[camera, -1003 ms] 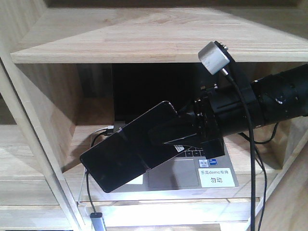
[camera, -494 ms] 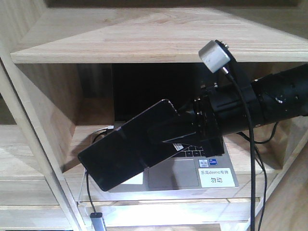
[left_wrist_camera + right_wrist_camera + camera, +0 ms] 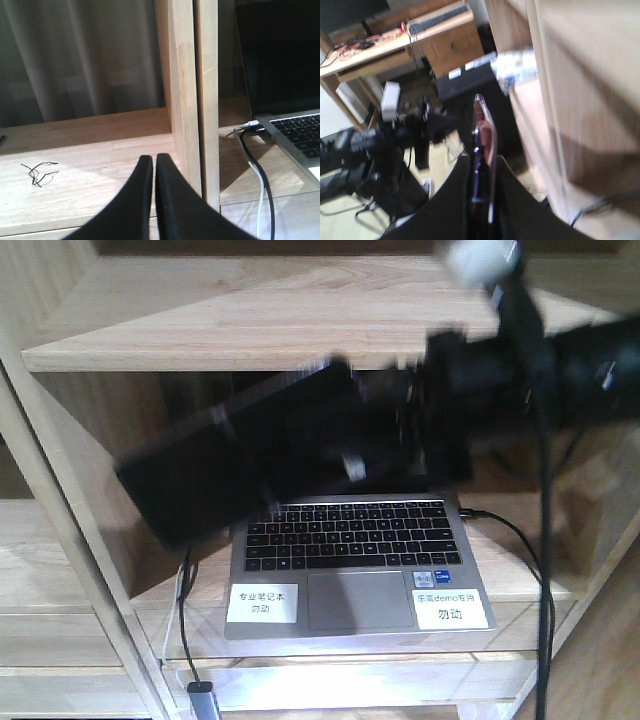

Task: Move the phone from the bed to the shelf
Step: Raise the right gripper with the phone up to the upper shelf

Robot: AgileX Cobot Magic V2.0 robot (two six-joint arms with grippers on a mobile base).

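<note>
The left gripper has its two black fingers pressed together with nothing between them, above a pale board of the shelf. A loose squiggle of black wire lies on that board to the gripper's left. Just to its right rises a shelf upright. Past that, two cables, one black and one white, run to the silver laptop in the next bay.

In the front view the phone sticks out to the left of the right gripper. It is tilted with its far end lower and is blurred. It hangs in the air before the bay's opening, just under the edge of the upper board, clear of the laptop's keyboard below. The right gripper pinches the phone at its near, right-hand end. Two white labels sit on the laptop's palm rest below the gripper. A small silver camera sits above and to its right, on the arm. From the right wrist the phone shows edge-on between the two fingers, its pinkish rim visible, with shelf wood to the right.
</note>
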